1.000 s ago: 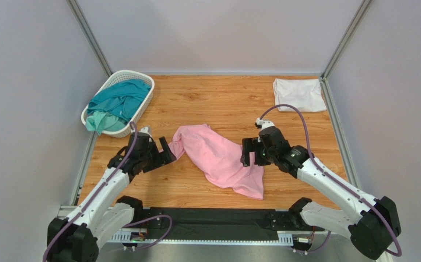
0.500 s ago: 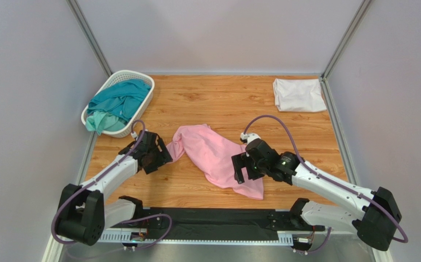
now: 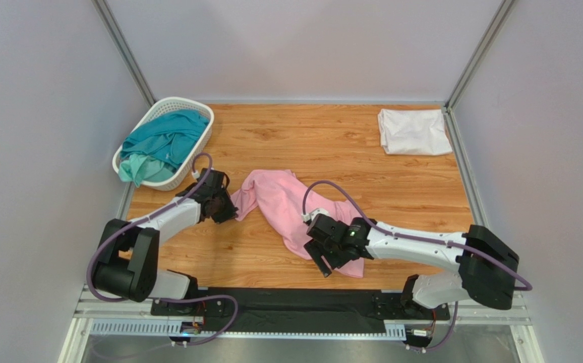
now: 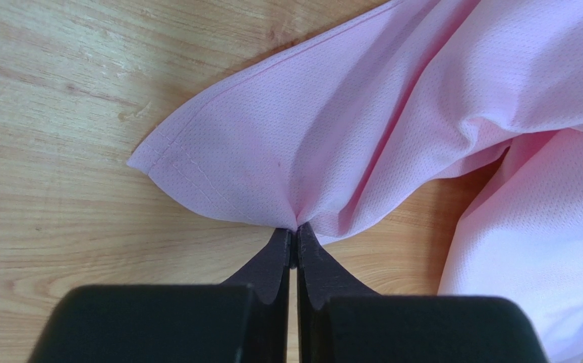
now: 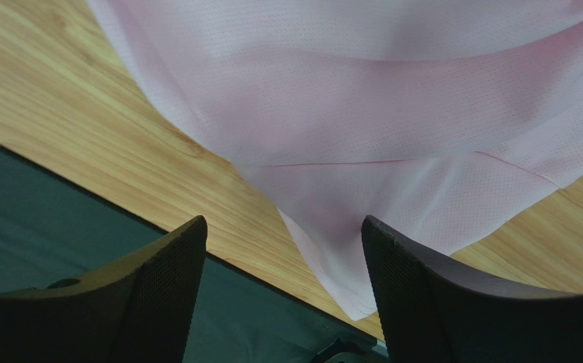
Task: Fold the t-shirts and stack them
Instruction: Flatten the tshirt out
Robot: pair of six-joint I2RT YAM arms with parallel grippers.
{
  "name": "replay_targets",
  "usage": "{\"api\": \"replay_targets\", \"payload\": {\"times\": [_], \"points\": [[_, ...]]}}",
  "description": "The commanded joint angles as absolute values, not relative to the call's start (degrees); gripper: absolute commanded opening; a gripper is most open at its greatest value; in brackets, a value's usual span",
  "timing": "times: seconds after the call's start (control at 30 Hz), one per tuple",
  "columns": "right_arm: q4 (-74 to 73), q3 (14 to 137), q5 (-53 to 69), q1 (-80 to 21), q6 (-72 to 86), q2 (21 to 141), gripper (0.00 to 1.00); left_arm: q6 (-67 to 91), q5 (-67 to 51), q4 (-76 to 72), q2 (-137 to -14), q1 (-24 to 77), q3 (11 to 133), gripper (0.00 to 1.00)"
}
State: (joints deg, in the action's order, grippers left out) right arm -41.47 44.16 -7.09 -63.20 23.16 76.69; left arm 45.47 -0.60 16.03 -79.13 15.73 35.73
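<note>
A light pink t-shirt lies crumpled across the middle of the wooden table. My left gripper is shut on the hem at its left end, and in the left wrist view the pink t-shirt bunches where the left gripper pinches it. My right gripper hangs open over the shirt's near corner. In the right wrist view that pink t-shirt corner lies between the fingers of the right gripper, untouched. A white t-shirt lies folded at the back right. A teal t-shirt fills the basket.
The white lattice basket stands at the back left beside the left wall. A black strip runs along the table's near edge, just below the right gripper. Grey walls close in both sides and the back.
My left gripper slid to the shirt's left hem and shut on it. The right arm swung left and toward the near edge, over the shirt's near corner, its jaws narrowing slightly.
</note>
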Motion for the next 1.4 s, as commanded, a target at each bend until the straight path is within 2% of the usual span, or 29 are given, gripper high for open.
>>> {"api": "replay_targets", "payload": {"times": [0.0,0.3,0.33,0.4,0.47,0.5,0.53,0.77,1.07,1.37], "points": [[-43.51,46.41,-12.65,-63.46,26.8,77.95,0.75,43.07,-0.09,15.9,-75.16,15.73,35.51,0.0],[-39.12,45.79,-16.17,-65.21,26.37,81.2,0.68,41.84,-0.17,17.58,-67.24,15.73,31.91,0.0],[-39.02,45.79,-18.0,-65.21,26.63,81.65,0.65,41.84,-0.09,17.75,-66.98,15.73,31.82,0.0],[-38.76,46.14,-19.42,-65.13,27.07,83.31,0.54,41.57,-0.09,18.45,-66.36,15.73,31.9,0.0],[-39.46,46.75,-22.75,-65.13,27.86,83.76,0.19,41.66,1.57,19.85,-65.75,15.73,32.51,0.0],[-40.86,47.28,-23.89,-65.13,28.73,83.41,0.12,41.66,2.45,20.47,-65.05,15.73,32.87,0.0],[-41.74,48.5,-25.91,-65.04,29.0,82.8,0.08,41.83,3.07,21.35,-64.52,15.73,33.31,0.0],[-48.16,55.79,-29.01,-61.27,24.53,70.16,0.07,40.61,7.29,24.43,-53.98,15.73,40.41,0.0],[-49.3,64.59,-26.81,-42.65,14.26,57.06,0.07,38.06,19.06,28.91,-43.17,15.65,57.2,0.0],[-49.92,77.95,-31.02,-41.84,10.46,46.06,0.09,34.02,18.36,24.61,-35.17,15.73,67.32,0.0]]}}
